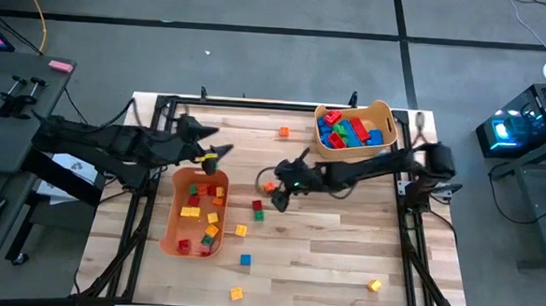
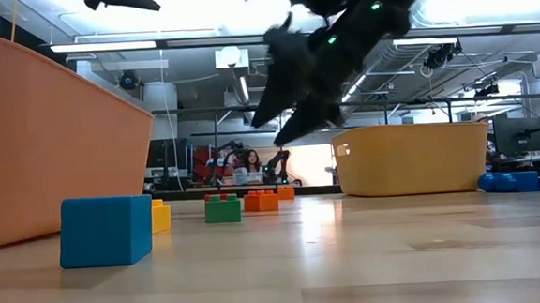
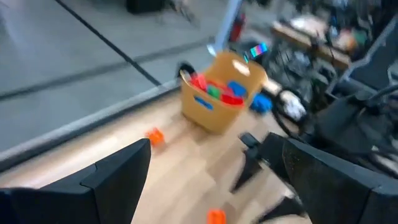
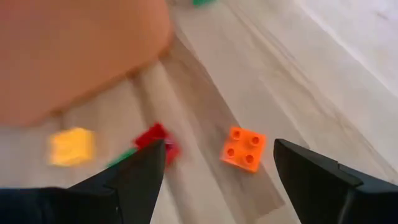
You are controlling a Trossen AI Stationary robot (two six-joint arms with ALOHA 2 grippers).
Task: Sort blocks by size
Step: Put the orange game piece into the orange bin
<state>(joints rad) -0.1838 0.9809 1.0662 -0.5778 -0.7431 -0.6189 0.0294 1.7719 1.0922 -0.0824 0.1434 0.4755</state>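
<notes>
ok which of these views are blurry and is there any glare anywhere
Left wrist view: smeared throughout, the yellow bin and orange block soft. Right wrist view: the orange bin and the yellow block blurred, the orange square block fairly crisp. Low view: ceiling lights blow out, leaving the right gripper a dark silhouette. High view: even and sharp.

small blocks (image 1: 202, 212) in left bin (image 1: 169, 232), larger blocks (image 1: 349, 132) in right bin (image 1: 384, 115)

Overhead view spans the table (image 1: 324, 259); low view looks level across it; wrist views sit close
</notes>
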